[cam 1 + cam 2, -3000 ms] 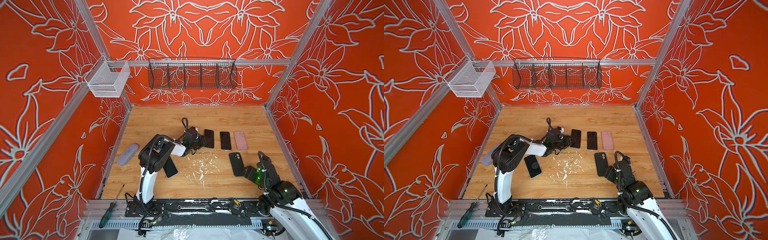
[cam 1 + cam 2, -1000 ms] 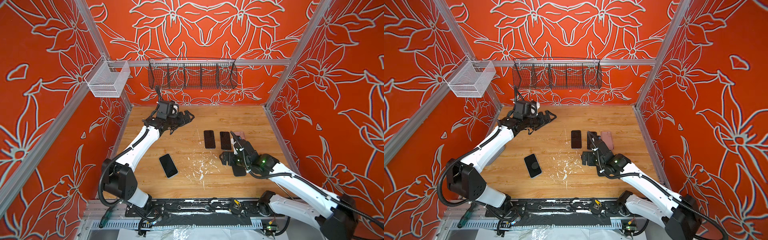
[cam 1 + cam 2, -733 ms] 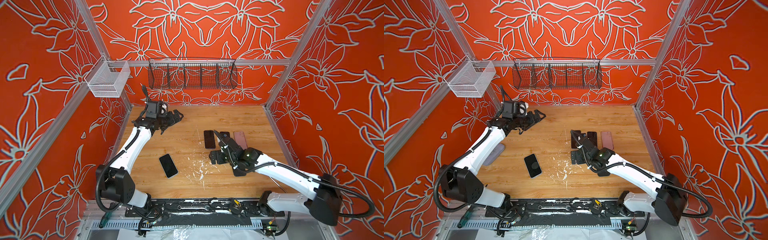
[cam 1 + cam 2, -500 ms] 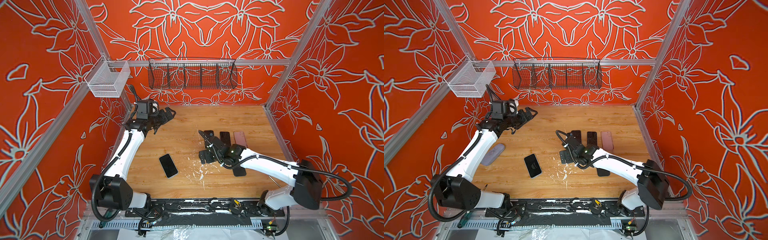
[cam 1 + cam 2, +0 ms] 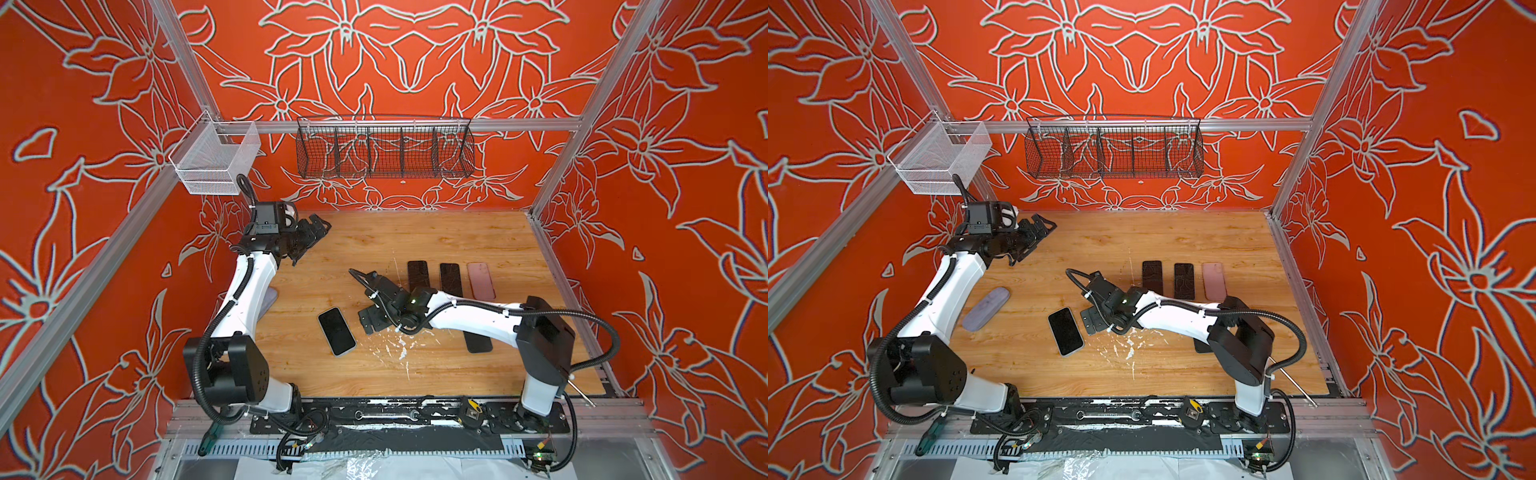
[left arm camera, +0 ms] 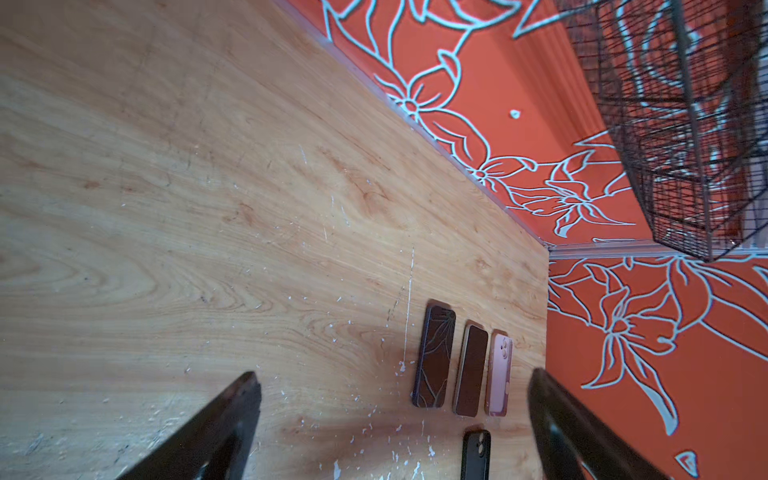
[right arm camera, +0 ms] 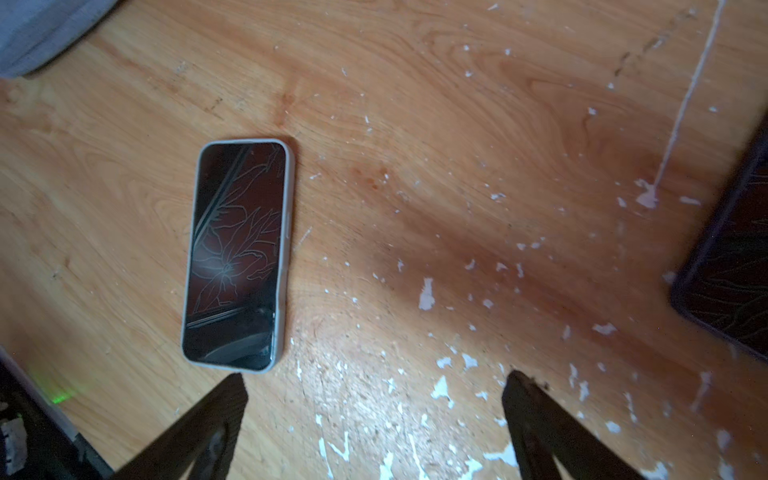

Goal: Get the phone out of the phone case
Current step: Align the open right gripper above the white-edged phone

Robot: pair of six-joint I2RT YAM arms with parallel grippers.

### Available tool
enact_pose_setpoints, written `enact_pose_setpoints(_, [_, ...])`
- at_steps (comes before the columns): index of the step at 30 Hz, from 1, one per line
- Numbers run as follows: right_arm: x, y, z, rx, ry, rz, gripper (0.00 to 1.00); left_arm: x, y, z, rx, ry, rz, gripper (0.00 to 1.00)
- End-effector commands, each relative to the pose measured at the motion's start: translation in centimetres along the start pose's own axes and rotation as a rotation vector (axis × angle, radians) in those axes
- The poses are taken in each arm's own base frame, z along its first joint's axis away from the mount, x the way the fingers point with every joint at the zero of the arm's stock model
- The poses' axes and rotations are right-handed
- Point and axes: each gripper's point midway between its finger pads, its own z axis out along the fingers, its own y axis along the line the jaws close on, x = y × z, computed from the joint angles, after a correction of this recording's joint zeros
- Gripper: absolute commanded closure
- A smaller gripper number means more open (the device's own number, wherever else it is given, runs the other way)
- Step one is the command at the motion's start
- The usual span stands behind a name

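The phone lies screen up in a pale grey phone case on the wooden table, left of centre in both top views. My right gripper hangs just to the right of it, open and empty, low over the wood. In the right wrist view the phone lies ahead of the open gripper, off to one side and outside the jaws. My left gripper is raised at the back left corner, open and empty.
Two dark phones and a pink case lie in a row at centre right. A black case shows under my right arm. A lavender case lies left. Wire baskets hang on the walls.
My right arm has swept left across the table to just beside the cased phone. My left arm has drawn back toward the back left corner. Both grippers stay open.
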Motion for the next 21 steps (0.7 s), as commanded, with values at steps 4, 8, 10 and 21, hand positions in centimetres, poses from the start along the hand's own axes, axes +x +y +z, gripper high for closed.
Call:
enact_pose_setpoints(4, [-1.1, 3.9, 1.5, -0.065, 0.006, -0.083, 0.02, -0.7, 0.7, -0.3, -0.018, 0.019, -0.002, 0.03])
enact_pose_setpoints(8, [-1.1, 4.7, 2.2, -0.08, 0.021, -0.1, 0.02, -0.9, 1.6, 0.0, -0.049, 0.017, -0.001, 0.03])
enact_pose_setpoints(10, [-1.1, 4.7, 2.6, -0.078, 0.022, -0.1, 0.02, -0.8, 1.6, 0.3, -0.039, 0.037, -0.01, 0.03])
enact_pose_setpoints(21, [-0.5, 4.6, 3.9, -0.056, 0.06, -0.123, 0.02, -0.9, 2.3, 0.6, -0.056, 0.044, -0.009, 0.03])
